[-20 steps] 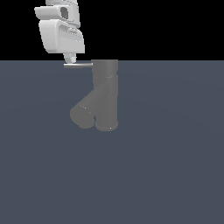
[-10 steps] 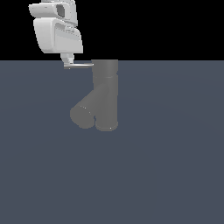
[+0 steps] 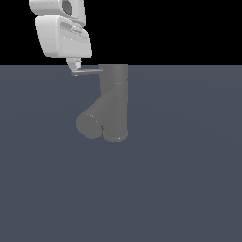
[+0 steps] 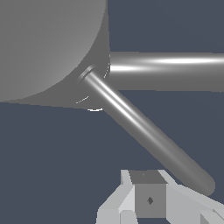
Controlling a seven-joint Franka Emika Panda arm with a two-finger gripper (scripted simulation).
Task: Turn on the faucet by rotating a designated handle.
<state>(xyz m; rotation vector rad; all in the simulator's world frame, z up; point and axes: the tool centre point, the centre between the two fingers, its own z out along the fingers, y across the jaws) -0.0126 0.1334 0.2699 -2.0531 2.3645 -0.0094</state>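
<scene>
Across the whole lower part of the exterior view spreads the flat blue-grey bench [image 3: 179, 189], its far edge meeting a black background. On it, a little toward the exterior view's left of the middle and close to that far edge, sits the faucet [image 3: 113, 101]: a dull grey upright cylinder with a shorter thick spout branching off diagonally toward the exterior view's left. In the wrist view the faucet [image 4: 48, 43] fills one corner as a broad rounded grey mass.

Above the far edge hangs the white gripper [image 3: 74, 64], its bulky housing set against the black. Only one short pale finger shows in the exterior view, reaching down to the outer end of the handle. In the wrist view the gripper [image 4: 148, 199] appears as a pale blocky fingertip just beside the rod's rounded free end. Whether the jaws are spread or pressed together cannot be told from either view.

Smallest is the handle [image 3: 87, 72], a thin straight grey rod sticking out sideways from the top of the upright cylinder. In the wrist view the handle [image 4: 140, 129] runs diagonally out from the faucet body.
</scene>
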